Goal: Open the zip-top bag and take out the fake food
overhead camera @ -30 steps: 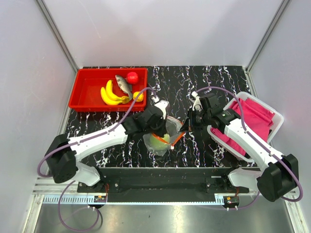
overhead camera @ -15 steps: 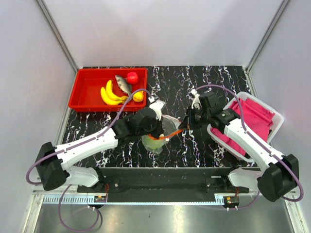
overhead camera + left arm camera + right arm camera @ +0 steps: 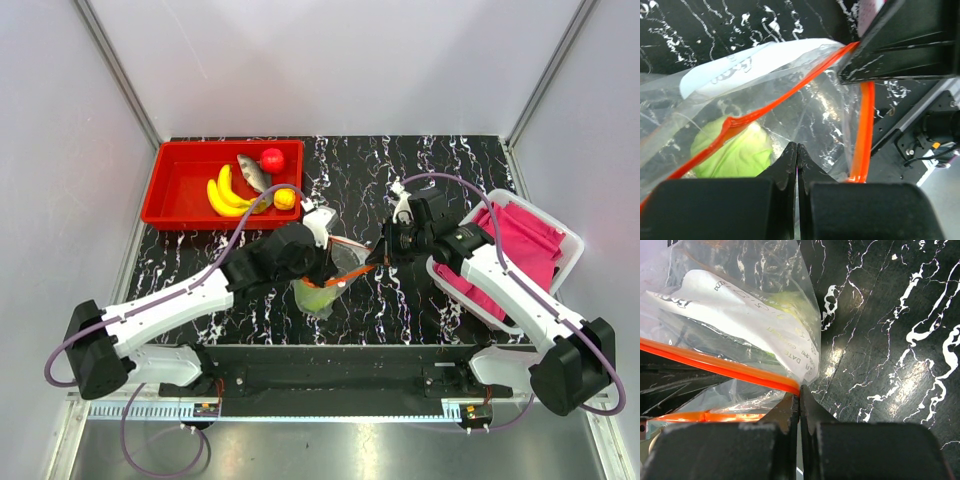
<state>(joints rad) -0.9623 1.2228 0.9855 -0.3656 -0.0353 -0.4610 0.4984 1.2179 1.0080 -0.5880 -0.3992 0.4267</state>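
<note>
The clear zip-top bag (image 3: 335, 278) hangs between both grippers over the middle of the black marbled table. Its orange-red zip strip (image 3: 790, 90) is parted and the mouth stands open. A green piece of fake food (image 3: 735, 150) lies inside it. My left gripper (image 3: 797, 148) is shut in the bag's open mouth, at the near side's strip. My right gripper (image 3: 800, 392) is shut on the bag's corner, at the end of the strip (image 3: 715, 367). In the top view the left gripper (image 3: 330, 266) and right gripper (image 3: 378, 257) face each other across the bag.
A red tray (image 3: 170, 195) at the back left holds a banana bunch (image 3: 226, 196), a grey fish (image 3: 253, 172), a red fruit (image 3: 272, 158) and a yellow-orange fruit (image 3: 285, 198). A white bin (image 3: 573, 245) of pink cloth stands under the right arm.
The left arm has swung its elbow out to the left and drawn its gripper slightly back and left. The bag's mouth is stretched wider. The right gripper has hardly moved.
</note>
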